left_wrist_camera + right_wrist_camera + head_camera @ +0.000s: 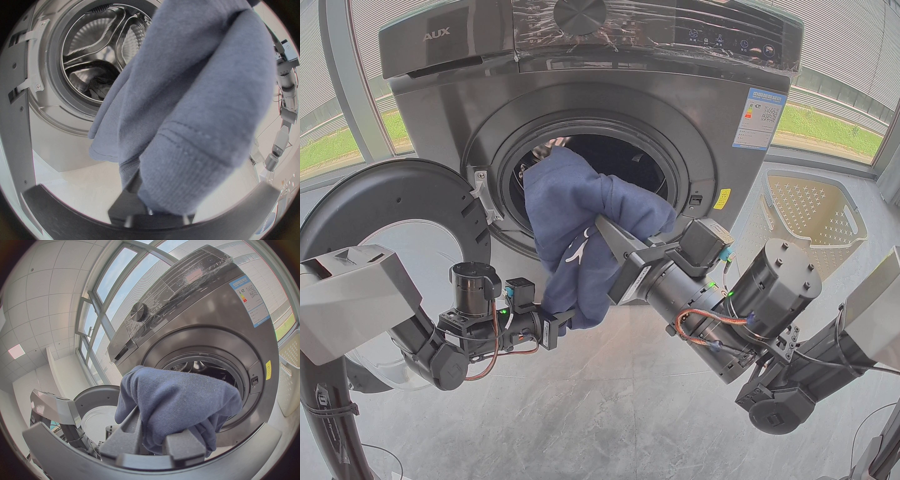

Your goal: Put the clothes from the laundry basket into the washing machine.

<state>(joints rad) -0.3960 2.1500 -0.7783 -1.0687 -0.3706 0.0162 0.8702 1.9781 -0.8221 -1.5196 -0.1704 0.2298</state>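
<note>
My left gripper and right gripper both pinch the navy blue fleece sweatshirt at the dark grey washing machine's open porthole.

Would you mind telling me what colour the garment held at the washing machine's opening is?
Navy blue garment, seen best in the head view.

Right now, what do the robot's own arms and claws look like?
Both the left arm and right arm are dark grey and black, built of round motor housings, with pale grey boxy shells nearer the body. A copper-coloured cable loops at each wrist, beside small green lights. The left claw and right claw have dark grey, wedge-shaped fingers.
</note>
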